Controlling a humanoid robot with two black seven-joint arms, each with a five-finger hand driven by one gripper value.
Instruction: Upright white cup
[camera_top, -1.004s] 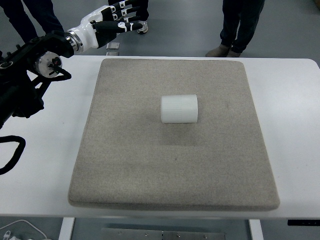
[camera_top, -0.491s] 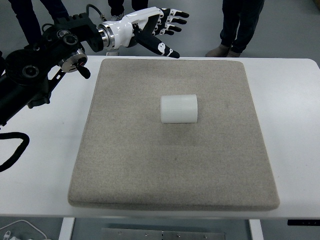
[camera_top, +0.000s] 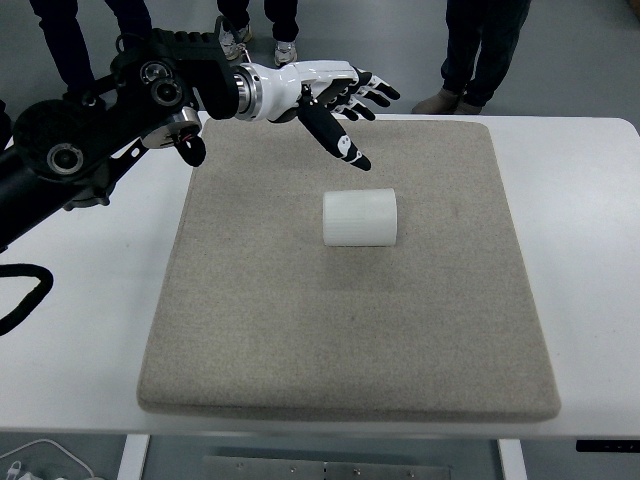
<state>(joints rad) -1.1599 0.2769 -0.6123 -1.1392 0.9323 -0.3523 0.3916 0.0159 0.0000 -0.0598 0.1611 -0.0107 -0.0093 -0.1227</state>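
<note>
White cup (camera_top: 360, 217) lies on its side near the middle of the beige felt mat (camera_top: 250, 330), below the fingers (camera_top: 340, 140), well apart from them and not yet touched. In the last second the left hand (camera_top: 335, 100) has swung in from the far left corner of the desk (camera_top: 80, 330), out over the mat's far edge, and dropped lower toward the cup. Half a second ago it was higher and further left, beyond the mat; now the thumb points down at the cup's right end. The fingers are spread wide and hold nothing. I judge this the approach before the grasp: the hand is closing on the cup, but the uprighting itself has not begun. The cup has not shifted across the frames. The right arm is out of view. At the top, people's legs (camera_top: 480, 50) stand beyond the desk.
</note>
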